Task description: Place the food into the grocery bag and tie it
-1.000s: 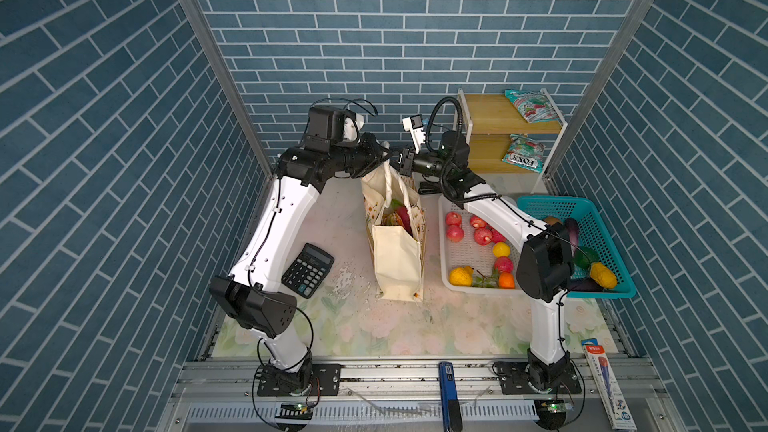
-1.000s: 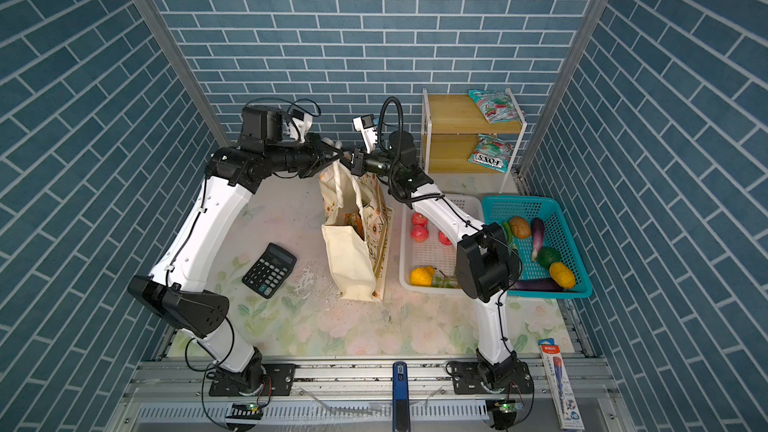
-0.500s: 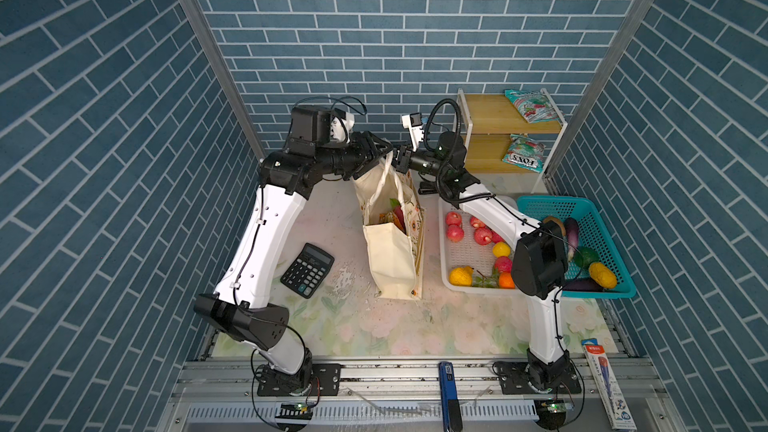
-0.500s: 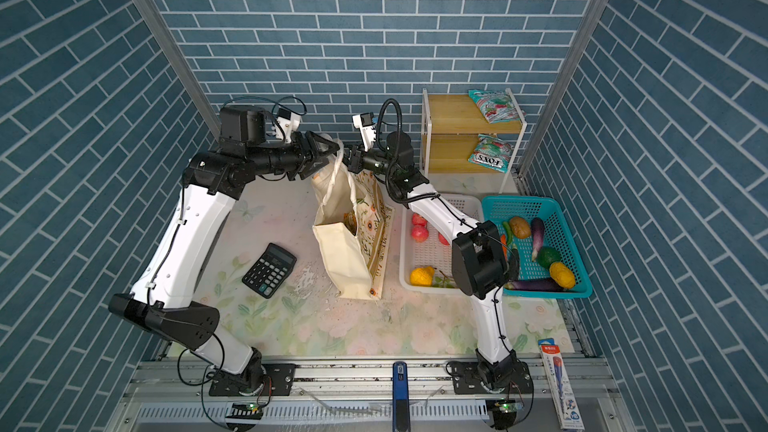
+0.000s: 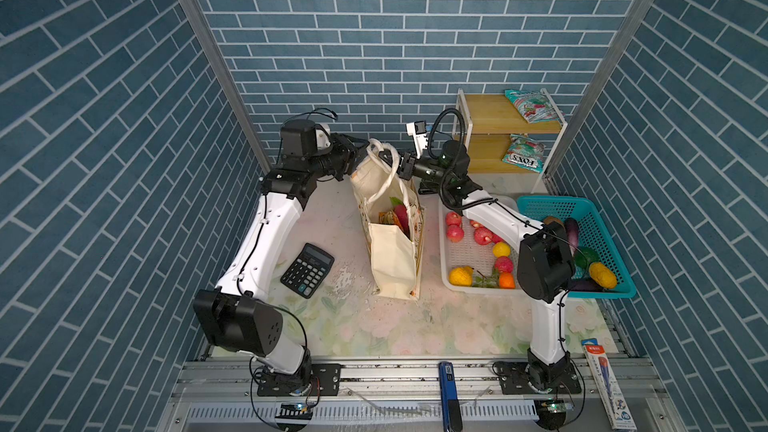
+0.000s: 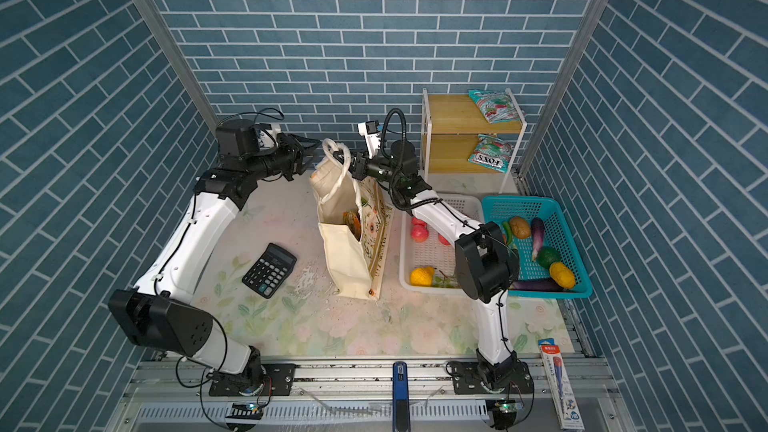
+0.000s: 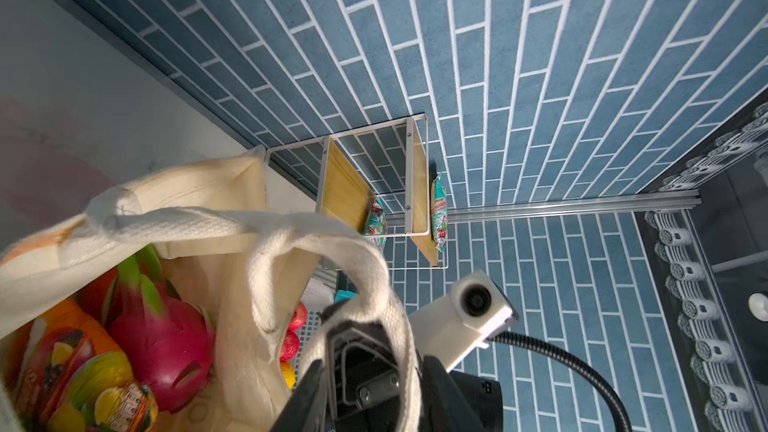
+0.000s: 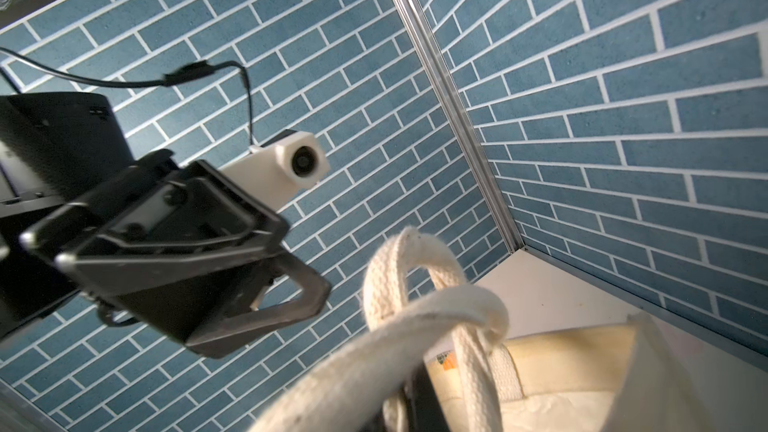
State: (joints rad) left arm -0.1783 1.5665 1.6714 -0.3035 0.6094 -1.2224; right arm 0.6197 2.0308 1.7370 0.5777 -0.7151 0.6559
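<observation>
Top view | cream tote (image 5: 390,259) upright | right fingers (image 5: 402,164) clamp handle (image 5: 377,142) | left fingers (image 5: 360,151) parted, empty

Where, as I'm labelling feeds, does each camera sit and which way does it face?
Top views: high in front, looking down toward the back wall; left arm, right arm, canvas tote bag between them.
Left wrist: on the left arm, facing across the bag's mouth and dragon fruit toward the wooden shelf; shows the right hand shut on a rope handle.
Right wrist: on the right arm, facing the left hand and wall corner.
Shared: each wrist view shows the opposite hand; all show the bag.
</observation>
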